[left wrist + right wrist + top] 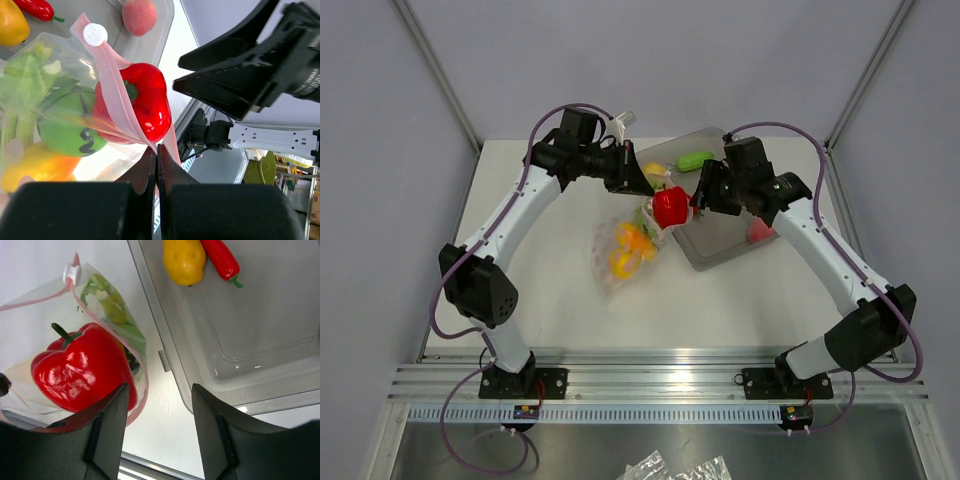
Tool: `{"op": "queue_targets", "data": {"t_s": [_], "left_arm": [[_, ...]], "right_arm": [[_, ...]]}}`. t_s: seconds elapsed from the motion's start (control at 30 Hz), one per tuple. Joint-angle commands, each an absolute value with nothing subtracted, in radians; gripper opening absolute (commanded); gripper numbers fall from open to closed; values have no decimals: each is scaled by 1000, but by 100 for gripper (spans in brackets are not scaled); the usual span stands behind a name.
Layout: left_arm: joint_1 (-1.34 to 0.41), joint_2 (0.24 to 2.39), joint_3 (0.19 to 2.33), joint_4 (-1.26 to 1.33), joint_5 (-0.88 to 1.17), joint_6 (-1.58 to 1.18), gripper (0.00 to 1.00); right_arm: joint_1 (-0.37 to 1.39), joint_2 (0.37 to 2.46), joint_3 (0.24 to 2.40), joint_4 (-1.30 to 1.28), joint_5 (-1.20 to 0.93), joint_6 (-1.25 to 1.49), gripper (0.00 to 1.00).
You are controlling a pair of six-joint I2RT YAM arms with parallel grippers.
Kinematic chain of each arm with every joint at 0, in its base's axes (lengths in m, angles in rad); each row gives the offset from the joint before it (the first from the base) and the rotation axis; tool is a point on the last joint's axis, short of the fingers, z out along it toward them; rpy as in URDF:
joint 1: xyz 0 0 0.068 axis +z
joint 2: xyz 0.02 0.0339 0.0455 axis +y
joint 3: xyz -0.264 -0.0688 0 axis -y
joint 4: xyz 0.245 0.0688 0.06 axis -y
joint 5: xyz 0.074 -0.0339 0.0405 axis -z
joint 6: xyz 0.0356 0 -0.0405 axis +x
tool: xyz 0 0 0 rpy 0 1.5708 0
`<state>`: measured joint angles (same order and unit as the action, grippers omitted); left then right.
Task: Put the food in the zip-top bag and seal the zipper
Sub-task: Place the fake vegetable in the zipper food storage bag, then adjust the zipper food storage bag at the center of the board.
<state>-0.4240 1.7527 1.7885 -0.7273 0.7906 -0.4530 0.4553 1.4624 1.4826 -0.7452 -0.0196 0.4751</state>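
Jaws of left gripper pinch zipper; right gripper parted, holding nothing.

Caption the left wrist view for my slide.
Left gripper, shut on the zipper strip, holds the zip-top bag's mouth open around a red bell pepper.

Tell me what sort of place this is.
Probably a robotics lab test cell: a left arm and right arm bolted to an aluminium rail, grey panel walls round a white table, and a toy red bell pepper.
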Motion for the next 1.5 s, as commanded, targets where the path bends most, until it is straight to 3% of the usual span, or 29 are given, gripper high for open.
{"op": "queue_targets", "data": {"t_s": [0.0,0.23,0.33,0.47,0.5,0.83,1.1,1.2,1.33,1.47], "left_arm": [[-426,1690,1845,-678,838,-453,0],[-426,1690,1847,-681,836,-453,0],[-426,1689,1847,-681,838,-451,0],[-426,1683,1848,-684,838,-448,0],[-425,1683,1851,-689,839,-448,0],[-244,1641,1936,-833,759,-371,0],[-245,1631,2008,-881,739,-370,0],[-256,1677,2051,-922,747,-368,0],[-284,1686,2065,-920,735,-361,0],[-287,1697,2053,-954,730,-336,0]], "right_arm": [[449,1483,1473,-686,-78,495,60],[451,1538,1460,-658,-147,497,57],[449,1577,1451,-626,-192,503,48],[449,1627,1482,-597,-230,509,18],[449,1635,1497,-603,-229,506,0],[477,1623,1777,-742,-166,434,0],[541,1649,1859,-752,-117,433,0],[551,1753,2044,-906,-155,416,0],[611,1710,2023,-798,-103,417,0],[617,1789,2111,-940,-63,406,0]]}}
